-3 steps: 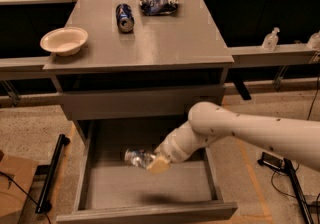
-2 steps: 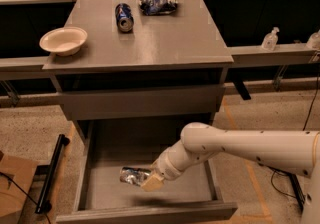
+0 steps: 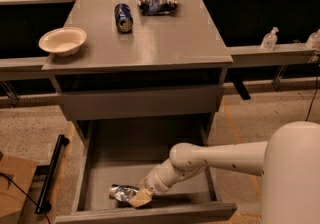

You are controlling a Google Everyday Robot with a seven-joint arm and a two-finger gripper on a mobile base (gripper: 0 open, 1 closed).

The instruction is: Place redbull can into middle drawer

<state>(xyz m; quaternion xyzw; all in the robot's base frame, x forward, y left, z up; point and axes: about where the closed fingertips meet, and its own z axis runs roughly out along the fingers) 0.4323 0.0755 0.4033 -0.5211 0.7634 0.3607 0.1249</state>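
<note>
The redbull can is a slim silver can lying on its side low in the open middle drawer, near the front left of its grey floor. My gripper reaches down into the drawer from the right on a white arm and is opening at the right end of the can. The fingers are tan and cover part of the can. The drawer's plain front board runs along the bottom edge of the view.
On the grey cabinet top lie a fatter dark-blue can, a blue-and-white foil snack bag and a white bowl. A shut drawer panel is above the open drawer. Black stand at left; bottles on a right shelf.
My arm has lowered and moved toward the drawer's front left, carrying the can down from mid-height to the drawer floor near the front board.
</note>
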